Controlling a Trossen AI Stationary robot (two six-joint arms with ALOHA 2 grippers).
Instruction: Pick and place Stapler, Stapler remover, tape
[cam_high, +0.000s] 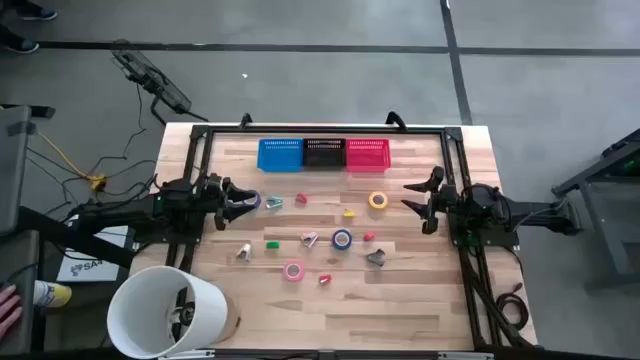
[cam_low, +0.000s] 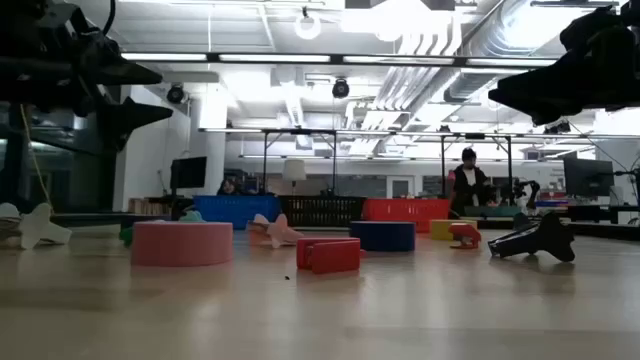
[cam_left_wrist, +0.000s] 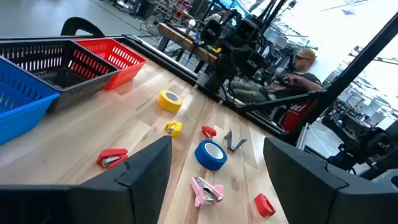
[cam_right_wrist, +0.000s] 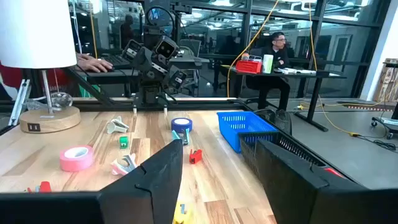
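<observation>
My left gripper (cam_high: 243, 204) hovers open above the table's left side, with the purple tape (cam_high: 253, 200) lying just beyond its fingertips. My right gripper (cam_high: 411, 197) hovers open at the right, near the yellow tape (cam_high: 378, 200). Between them lie the blue tape (cam_high: 342, 239), the pink tape (cam_high: 293, 271), small staplers in red (cam_high: 302, 199), green (cam_high: 272, 243) and yellow (cam_high: 349, 212), and staple removers (cam_high: 376, 257) (cam_high: 244, 252). In the low view both grippers (cam_low: 130, 95) (cam_low: 520, 95) hang well clear of the tabletop.
Three baskets stand in a row at the far edge: blue (cam_high: 280, 153), black (cam_high: 324, 152), red (cam_high: 367, 153). A big white cylinder (cam_high: 165, 310) stands at the near left corner. A dark frame (cam_high: 455, 160) runs around the work area. A person sits beyond the table (cam_right_wrist: 277, 56).
</observation>
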